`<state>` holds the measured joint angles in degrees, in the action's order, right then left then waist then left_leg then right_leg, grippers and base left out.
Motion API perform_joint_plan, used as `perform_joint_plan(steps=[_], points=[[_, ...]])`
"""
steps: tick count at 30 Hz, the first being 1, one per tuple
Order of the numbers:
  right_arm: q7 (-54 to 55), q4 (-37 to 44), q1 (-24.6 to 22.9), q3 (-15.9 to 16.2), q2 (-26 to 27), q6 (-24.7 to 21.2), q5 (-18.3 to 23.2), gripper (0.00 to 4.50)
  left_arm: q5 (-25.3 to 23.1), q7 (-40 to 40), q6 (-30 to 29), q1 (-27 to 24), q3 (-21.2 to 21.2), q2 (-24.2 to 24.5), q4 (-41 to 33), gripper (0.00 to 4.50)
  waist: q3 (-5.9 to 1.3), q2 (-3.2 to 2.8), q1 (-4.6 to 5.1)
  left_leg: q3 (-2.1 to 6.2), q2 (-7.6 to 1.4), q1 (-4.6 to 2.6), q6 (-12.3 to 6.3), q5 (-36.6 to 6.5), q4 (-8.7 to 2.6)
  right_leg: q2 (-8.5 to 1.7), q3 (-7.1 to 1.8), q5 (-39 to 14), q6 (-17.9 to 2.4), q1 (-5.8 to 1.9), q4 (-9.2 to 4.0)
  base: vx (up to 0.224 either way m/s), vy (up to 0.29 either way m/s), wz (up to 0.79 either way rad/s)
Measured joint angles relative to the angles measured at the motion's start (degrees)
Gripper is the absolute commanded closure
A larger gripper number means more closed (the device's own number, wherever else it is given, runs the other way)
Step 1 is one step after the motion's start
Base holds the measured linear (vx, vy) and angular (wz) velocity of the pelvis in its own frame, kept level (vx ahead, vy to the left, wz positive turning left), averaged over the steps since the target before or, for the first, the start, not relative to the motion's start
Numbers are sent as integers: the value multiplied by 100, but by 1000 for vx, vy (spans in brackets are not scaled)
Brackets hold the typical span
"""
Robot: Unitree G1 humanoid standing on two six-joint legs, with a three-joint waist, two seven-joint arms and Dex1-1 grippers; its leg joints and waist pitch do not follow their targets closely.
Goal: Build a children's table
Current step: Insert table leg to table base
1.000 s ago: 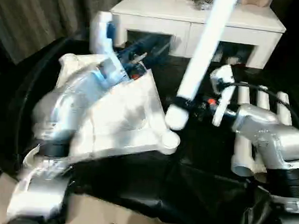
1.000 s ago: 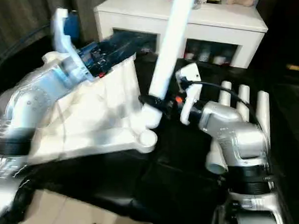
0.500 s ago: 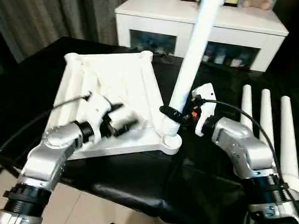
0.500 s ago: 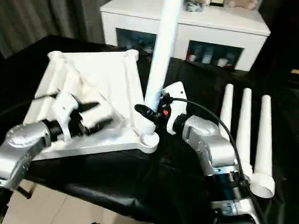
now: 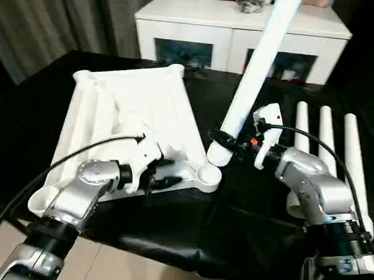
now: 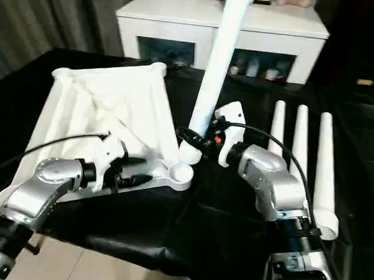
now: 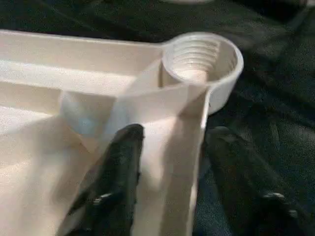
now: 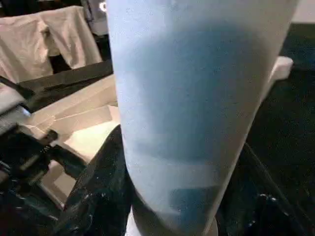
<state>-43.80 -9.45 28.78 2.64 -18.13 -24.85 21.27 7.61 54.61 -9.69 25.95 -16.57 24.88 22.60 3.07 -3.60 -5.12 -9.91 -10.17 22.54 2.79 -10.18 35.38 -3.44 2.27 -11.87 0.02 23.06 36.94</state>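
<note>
The children's table top (image 5: 139, 107) lies upside down on the black cloth, with one round threaded corner socket (image 5: 208, 175) at its near right corner. My left gripper (image 5: 166, 180) is at the near rim right beside that socket. In the left wrist view its fingers (image 7: 118, 177) sit either side of the rim wall and press on it. My right gripper (image 5: 223, 140) is shut on a long white leg (image 5: 255, 68) near its lower end. The leg leans up to the far right, and its end hovers just above and beside the socket.
Three more white legs (image 5: 327, 130) lie side by side on the cloth at the right. A white cabinet (image 5: 242, 18) with dark glass doors stands behind the work. The cloth's front edge (image 5: 170, 238) drops toward the pale floor.
My left gripper has come forward to the near rim by the socket and narrowed onto it. The leg in my right gripper has come down a little toward the socket.
</note>
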Motion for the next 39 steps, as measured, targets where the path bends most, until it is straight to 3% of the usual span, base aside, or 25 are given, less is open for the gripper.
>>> perform_joint_plan(steps=[1,6,8,15,17,21,24,34,39], points=[[-70,40,0,15,-32,-12,39,264,-4,53,3,12,-16,0,66,254,0,1,-2,0,0,0,0,0,0,0,0,0,0,0,0,0,0,0],[-291,45,1,143,-99,-67,61,264,-132,205,173,100,-75,-7,321,275,1,6,1,0,0,0,-1,0,0,-1,0,0,-1,0,1,0,0,0],[-327,45,5,194,-104,-93,61,264,-274,206,289,174,-150,-6,406,308,-1,11,-1,0,0,-2,-1,0,0,-1,1,0,-1,-1,2,0,0,0],[-543,46,8,239,-160,-160,63,264,-443,274,497,285,-234,8,591,360,-2,19,0,-1,0,-10,-1,0,0,-2,0,3,-5,-6,4,0,0,0],[-547,30,22,257,-165,-162,60,264,-524,335,523,337,-259,22,660,397,-1,20,3,-1,0,-17,-1,0,0,-2,1,5,-7,-9,5,0,0,0],[-550,22,38,300,-153,-162,41,264,-671,464,632,399,-371,109,747,400,-2,21,24,-1,0,-37,0,0,-4,-2,0,6,-9,-16,6,0,0,0],[-553,21,42,300,-147,-162,36,264,-783,469,666,436,-442,142,757,438,-3,24,34,-1,0,-42,0,0,-5,-2,-1,6,-9,-17,6,0,0,0],[-685,-29,134,352,-169,-213,36,264,-783,700,604,459,-450,173,688,450,-8,36,32,-3,0,-43,0,0,-10,-2,-3,4,-8,-16,-1,0,0,0],[-814,-30,114,494,-251,-405,23,264,-743,800,462,139,-410,235,115,450,-7,42,16,-9,1,-40,-1,0,-27,-2,-4,0,-5,-14,-20,0,0,0]])
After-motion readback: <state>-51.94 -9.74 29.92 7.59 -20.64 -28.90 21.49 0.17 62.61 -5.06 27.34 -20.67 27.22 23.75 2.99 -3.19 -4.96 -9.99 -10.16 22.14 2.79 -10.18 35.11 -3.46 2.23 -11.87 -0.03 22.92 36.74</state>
